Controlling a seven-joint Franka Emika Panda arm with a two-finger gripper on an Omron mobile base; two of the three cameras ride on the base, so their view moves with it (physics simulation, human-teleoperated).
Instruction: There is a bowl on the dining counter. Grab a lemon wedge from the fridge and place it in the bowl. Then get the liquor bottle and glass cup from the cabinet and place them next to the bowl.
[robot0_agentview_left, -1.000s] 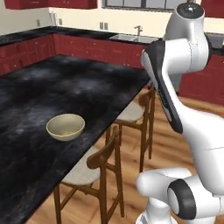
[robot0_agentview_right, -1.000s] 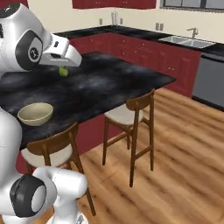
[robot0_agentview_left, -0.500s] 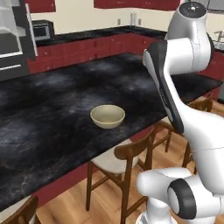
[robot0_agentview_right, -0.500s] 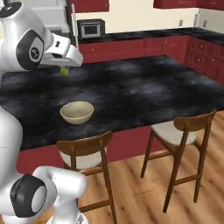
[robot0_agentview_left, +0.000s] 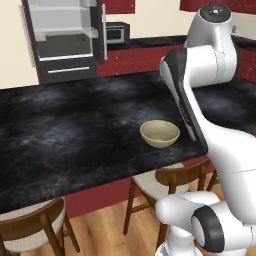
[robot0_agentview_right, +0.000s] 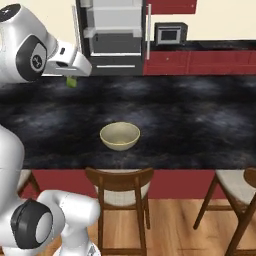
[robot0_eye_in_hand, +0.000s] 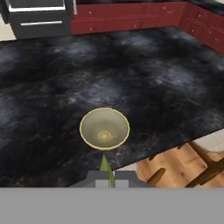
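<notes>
The tan bowl stands on the black marbled dining counter near its front edge. High above the counter, my gripper is shut on the small yellow-green lemon wedge. In the right base view it hangs to the left of and behind the bowl. In the hand view the wedge's tip points at the bowl, just short of its near rim. The dark grey fridge stands across the room with its doors open.
Wooden chairs are tucked under the counter's front edge, with others to the sides. A microwave sits on the far red-cabinet counter beside the fridge. Wood floor lies below.
The whole picture has shifted as the base moved: the bowl now sits nearer the middle and the open fridge has come into view. The gripper stays shut on the lemon wedge.
</notes>
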